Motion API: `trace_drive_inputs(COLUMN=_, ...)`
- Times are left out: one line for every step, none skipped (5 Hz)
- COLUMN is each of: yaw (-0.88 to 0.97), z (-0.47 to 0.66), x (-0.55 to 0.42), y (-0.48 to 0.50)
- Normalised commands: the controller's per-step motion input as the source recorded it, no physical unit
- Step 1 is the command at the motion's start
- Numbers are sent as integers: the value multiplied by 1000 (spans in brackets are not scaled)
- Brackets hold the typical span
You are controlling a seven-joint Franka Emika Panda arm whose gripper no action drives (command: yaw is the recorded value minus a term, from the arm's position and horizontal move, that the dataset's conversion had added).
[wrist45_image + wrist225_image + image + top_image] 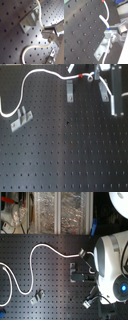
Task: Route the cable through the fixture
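Three metal clips [70,90] stand on the black perforated bench [65,149] in the first exterior view, where the white cable [37,75] runs from the first exterior view's left edge over the top to its red band [81,74] beside the gripper [92,76]. Seen in the second exterior view, the cable loops across the bench toward the white arm [112,267]. Both wrist views show the gripper clamped on the cable, beside a clip.
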Motion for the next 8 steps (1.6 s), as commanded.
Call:
trace_drive_inputs(yaw=-266, z=115, x=309, y=-14)
trace_drive_inputs(yaw=-271, z=210, x=185, y=223)
trace_drive_inputs(yaw=-349, z=264, x=43, y=368)
trace_drive_inputs(yaw=-426, z=207, x=-128, y=347)
trace_drive_inputs(yaw=-397, z=134, x=-185, y=344)
trace_drive_inputs(yaw=-160, z=-3, x=-275, y=25)
trace_drive_inputs(yaw=-89, z=-2, x=-138, y=-91)
trace_drive_inputs(yaw=-86, z=-1, x=-147, y=-104)
